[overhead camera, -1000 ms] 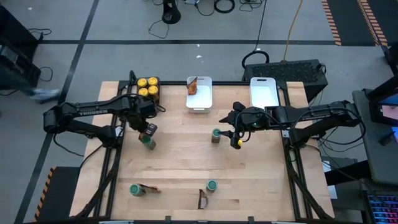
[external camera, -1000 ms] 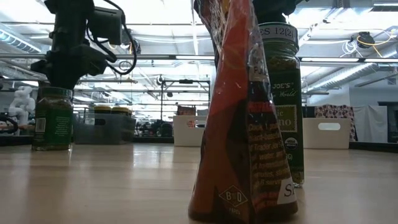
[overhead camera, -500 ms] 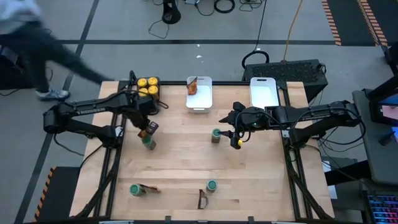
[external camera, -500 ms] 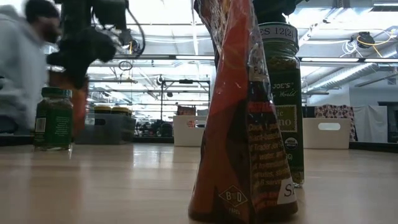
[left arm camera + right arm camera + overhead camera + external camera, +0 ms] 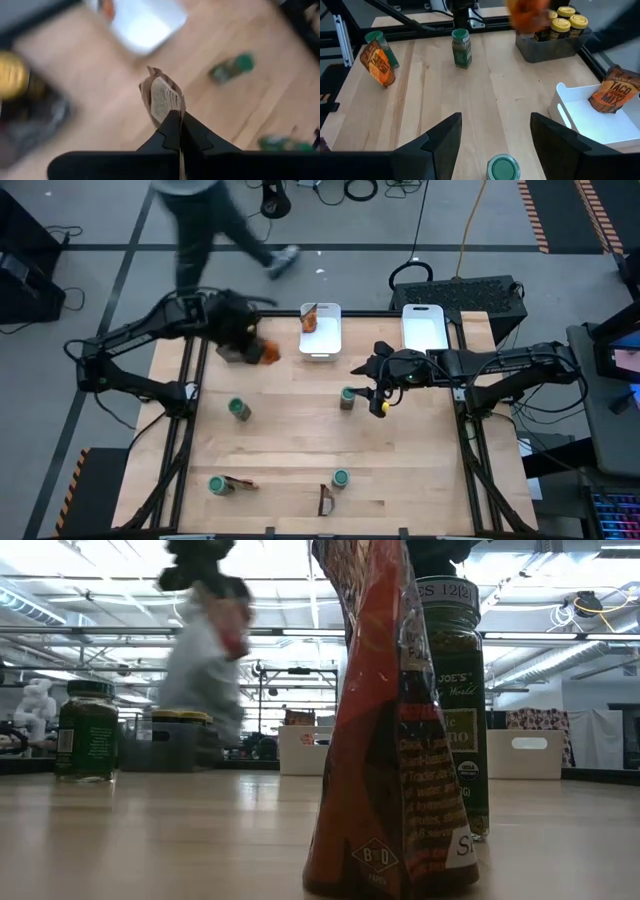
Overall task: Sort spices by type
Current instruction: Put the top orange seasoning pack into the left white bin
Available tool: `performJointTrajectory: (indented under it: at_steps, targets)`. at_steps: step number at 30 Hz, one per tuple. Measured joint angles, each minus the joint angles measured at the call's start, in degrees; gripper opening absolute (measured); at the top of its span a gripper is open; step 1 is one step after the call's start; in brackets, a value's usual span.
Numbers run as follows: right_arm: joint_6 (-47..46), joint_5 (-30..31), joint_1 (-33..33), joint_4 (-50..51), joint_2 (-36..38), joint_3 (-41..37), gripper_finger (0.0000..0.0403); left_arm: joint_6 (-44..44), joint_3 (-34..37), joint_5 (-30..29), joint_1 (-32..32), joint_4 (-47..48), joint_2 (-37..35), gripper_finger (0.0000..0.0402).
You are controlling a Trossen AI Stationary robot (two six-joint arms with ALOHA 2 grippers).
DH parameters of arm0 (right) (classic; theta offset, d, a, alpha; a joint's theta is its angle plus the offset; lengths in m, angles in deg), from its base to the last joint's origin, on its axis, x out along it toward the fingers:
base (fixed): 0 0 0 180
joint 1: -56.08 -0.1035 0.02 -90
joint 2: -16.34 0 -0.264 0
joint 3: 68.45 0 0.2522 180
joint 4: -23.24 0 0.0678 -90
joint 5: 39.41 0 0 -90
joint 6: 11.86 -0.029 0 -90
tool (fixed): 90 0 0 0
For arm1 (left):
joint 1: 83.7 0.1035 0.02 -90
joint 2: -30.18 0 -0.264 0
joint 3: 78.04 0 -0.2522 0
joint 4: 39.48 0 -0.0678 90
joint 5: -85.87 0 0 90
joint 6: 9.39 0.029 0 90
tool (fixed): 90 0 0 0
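The wooden table (image 5: 300,440) carries two white trays, the middle white tray (image 5: 325,340) holding one packet (image 5: 310,321). The left gripper (image 5: 177,122), above the dark tray (image 5: 550,47) of yellow-lidded jars (image 5: 570,22), is clamped on a brown-orange packet (image 5: 162,97). The right gripper (image 5: 495,132) hangs with fingers apart beside a green-lidded jar (image 5: 347,396).

Bare wood mid-table (image 5: 290,430), green-lidded jar (image 5: 239,409) left, green-lidded jar beside right pincer (image 5: 347,397)
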Motion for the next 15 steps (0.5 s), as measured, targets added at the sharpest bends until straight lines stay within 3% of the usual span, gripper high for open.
performJointTrajectory:
  at_steps: [10,15]
  targets:
    - [-2.2,0.0,0.0,-1.1,0.0,0.0,0.0219,20.9,-17.4,2.6,7.6,-3.9,22.9,0.0]
    - [-4.5,0.0,0.0,-1.1,0.0,0.0,0.0219,26.8,-26.3,4.3,11.2,-3.8,34.4,0.0]
